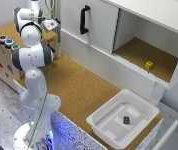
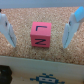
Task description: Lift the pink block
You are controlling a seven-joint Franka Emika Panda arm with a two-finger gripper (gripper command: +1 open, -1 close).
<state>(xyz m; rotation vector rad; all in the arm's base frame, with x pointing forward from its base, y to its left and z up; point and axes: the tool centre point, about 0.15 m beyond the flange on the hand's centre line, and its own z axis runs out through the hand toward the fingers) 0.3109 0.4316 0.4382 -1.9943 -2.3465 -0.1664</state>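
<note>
Now | fingers (image 2: 39, 30) spread, straddling pink block (image 2: 40, 35) | gaps both sides | cork surface (image 2: 50, 15) under.

Count by kind, both views.

Robot arm (image 1: 33, 75): 1, white.

Gripper (image 2: 39, 31): 1, with 2 fingers (image 2: 6, 30) visible in the wrist view, standing apart.

Blocks: 3 total.
- pink block (image 2: 40, 35): 1, wrist view only.
- yellow-green block (image 1: 149, 65): 1, inside the open cabinet (image 1: 154, 45).
- dark block (image 1: 126, 120): 1, inside the white bin (image 1: 100, 120).

Cabinet: 1. Black door handle (image 1: 83, 19): 1.

White bin: 1.

Round buttons (image 1: 8, 43) on the wooden box (image 1: 1, 62): 3 (one red, one blue, one green).

Wooden box: 1.
</note>
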